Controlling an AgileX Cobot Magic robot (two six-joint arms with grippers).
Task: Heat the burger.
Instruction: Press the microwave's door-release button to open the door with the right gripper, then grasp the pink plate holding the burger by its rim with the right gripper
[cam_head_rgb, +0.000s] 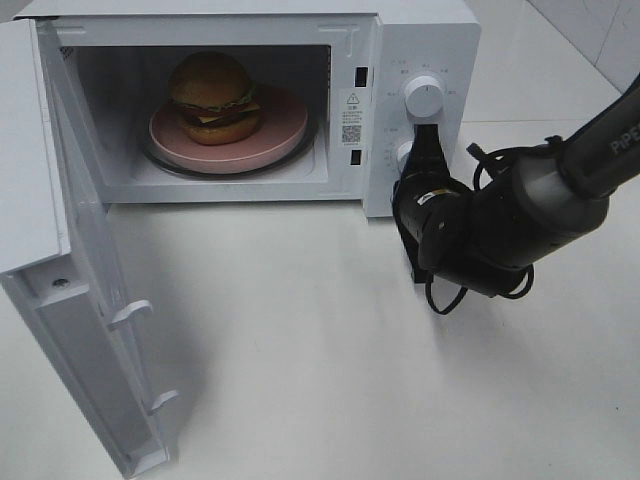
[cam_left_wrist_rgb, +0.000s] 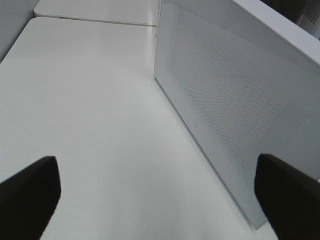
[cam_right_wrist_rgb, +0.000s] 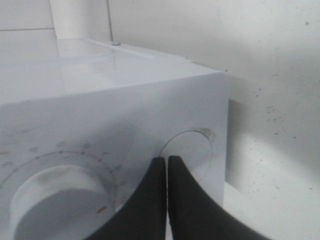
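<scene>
Right claw (cam_right_wrist_rgb: 166, 160) clenched on nothing, tips at the microwave's (cam_head_rgb: 352, 45) control panel (cam_head_rgb: 455, 60) below its upper knob (cam_head_rgb: 425, 97). Left claw (cam_left_wrist_rgb: 157, 165) spread open beside its door (cam_left_wrist_rgb: 225, 100). Burger (cam_head_rgb: 212, 95) on pink plate (cam_head_rgb: 280, 135) inside the microwave.

Cavity mouth: door (cam_head_rgb: 95, 330) swung fully out, front wide open.
Inside: burger (cam_head_rgb: 212, 95) on pink plate (cam_head_rgb: 285, 140) fills middle; slim gaps at side walls, headroom over bun.
Left side: blocked by open door, standing fwd of microwave (cam_head_rgb: 250, 20).
Panel side: right gripper (cam_head_rgb: 413, 150), jaws shut, + right arm (cam_head_rgb: 540, 200) crowd lower ctrl panel (cam_head_rgb: 425, 50); upper knob (cam_head_rgb: 424, 97) reachable.
Front: broad bare table (cam_head_rgb: 330, 340) betw. door and arm.
</scene>
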